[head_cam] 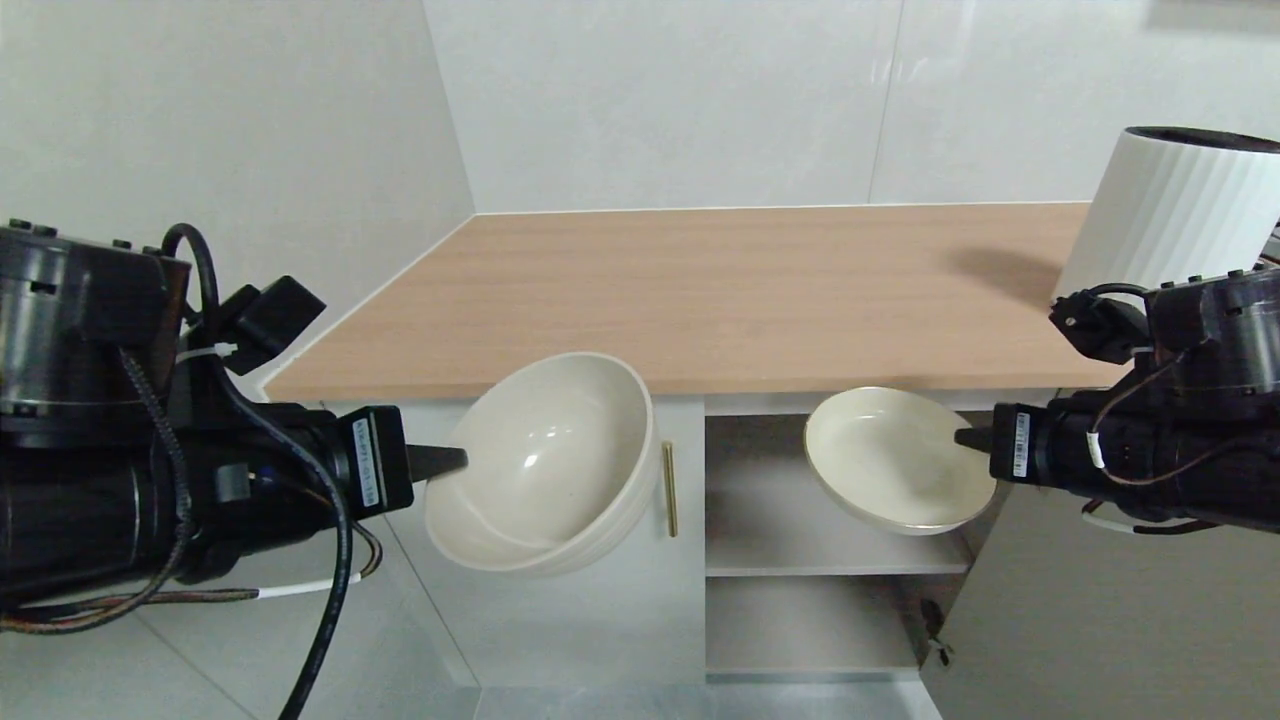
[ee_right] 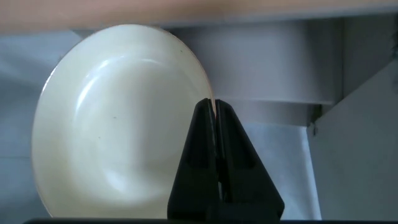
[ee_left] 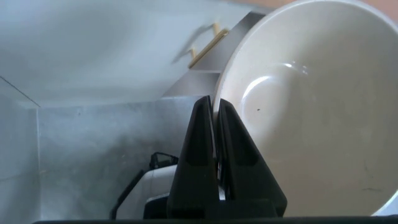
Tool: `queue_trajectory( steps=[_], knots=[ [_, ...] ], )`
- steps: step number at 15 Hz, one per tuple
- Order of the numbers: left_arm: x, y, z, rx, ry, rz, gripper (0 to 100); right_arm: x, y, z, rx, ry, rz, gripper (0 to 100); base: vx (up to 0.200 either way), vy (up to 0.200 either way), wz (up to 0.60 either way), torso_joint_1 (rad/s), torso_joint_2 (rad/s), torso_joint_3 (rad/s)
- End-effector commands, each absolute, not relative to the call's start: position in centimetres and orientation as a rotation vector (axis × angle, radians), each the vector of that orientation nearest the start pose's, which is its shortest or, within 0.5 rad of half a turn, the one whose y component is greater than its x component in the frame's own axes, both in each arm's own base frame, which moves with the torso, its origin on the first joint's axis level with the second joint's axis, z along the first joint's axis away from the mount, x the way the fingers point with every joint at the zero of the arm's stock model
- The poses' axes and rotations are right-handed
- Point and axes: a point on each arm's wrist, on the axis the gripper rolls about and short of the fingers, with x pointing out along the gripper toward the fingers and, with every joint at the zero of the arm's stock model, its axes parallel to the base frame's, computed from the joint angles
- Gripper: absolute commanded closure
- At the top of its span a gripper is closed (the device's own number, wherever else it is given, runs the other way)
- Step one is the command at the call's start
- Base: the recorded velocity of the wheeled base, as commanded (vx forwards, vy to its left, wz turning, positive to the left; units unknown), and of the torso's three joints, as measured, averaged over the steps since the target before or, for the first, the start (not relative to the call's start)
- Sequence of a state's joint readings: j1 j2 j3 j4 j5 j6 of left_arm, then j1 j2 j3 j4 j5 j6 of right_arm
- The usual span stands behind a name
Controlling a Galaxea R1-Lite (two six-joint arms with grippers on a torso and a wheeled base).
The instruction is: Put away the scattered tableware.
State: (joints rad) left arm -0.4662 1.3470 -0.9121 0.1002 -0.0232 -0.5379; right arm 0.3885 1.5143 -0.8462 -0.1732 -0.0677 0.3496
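Note:
A large cream bowl [head_cam: 545, 465] hangs tilted in the air in front of the closed left cabinet door, below the counter edge. My left gripper [head_cam: 448, 461] is shut on its rim; the left wrist view shows the same bowl [ee_left: 311, 106] pinched between the black fingers [ee_left: 202, 140]. A smaller cream plate-like bowl [head_cam: 895, 460] is held tilted in front of the open cabinet [head_cam: 800, 545], about level with its upper shelf. My right gripper [head_cam: 968, 439] is shut on its rim, and the right wrist view shows that plate [ee_right: 118, 118] clamped at its edge.
A wooden countertop [head_cam: 720, 290] spans the cabinet, with a white ribbed container [head_cam: 1170, 215] at its far right. The left door carries a brass handle [head_cam: 670, 488]. The open right door [head_cam: 1100, 620] stands swung out beside two bare shelves.

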Motion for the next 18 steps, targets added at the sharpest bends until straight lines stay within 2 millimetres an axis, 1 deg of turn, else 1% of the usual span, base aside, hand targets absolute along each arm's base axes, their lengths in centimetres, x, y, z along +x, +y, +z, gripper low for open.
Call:
queue_trajectory(
  steps=[1,7,10,14,16,18],
  knots=[
    [19.0,-9.6,23.4,-0.395,0.644,-0.321,100,24.4,9.5,19.7,0.228,0.542,0.213,100,0.0,0.0,0.0,-0.163,0.46,0.286],
    [19.1,-9.7,23.3,-0.395,0.647,-0.32,100,24.8,9.6,18.8,0.196,0.562,0.213,100,0.0,0.0,0.0,-0.142,0.46,0.314],
    [19.1,-9.7,23.3,-0.395,0.647,-0.32,100,25.0,9.6,18.6,0.193,0.565,0.212,100,0.0,0.0,0.0,-0.087,0.42,0.323],
    [19.2,-9.7,23.2,-0.393,0.651,-0.318,100,25.1,9.7,18.5,0.192,0.57,0.211,100,0.0,0.0,0.0,-0.018,0.1,0.062],
    [19.3,-9.7,23.2,-0.392,0.654,-0.317,100,25.7,9.9,17.8,0.185,0.586,0.214,100,0.0,0.0,0.0,0.0,0.0,0.0],
    [19.4,-10.0,23.0,-0.388,0.664,-0.32,100,28.3,10.4,14.7,0.169,0.63,0.192,100,0.0,0.0,0.0,0.0,0.0,0.0]
  ],
)
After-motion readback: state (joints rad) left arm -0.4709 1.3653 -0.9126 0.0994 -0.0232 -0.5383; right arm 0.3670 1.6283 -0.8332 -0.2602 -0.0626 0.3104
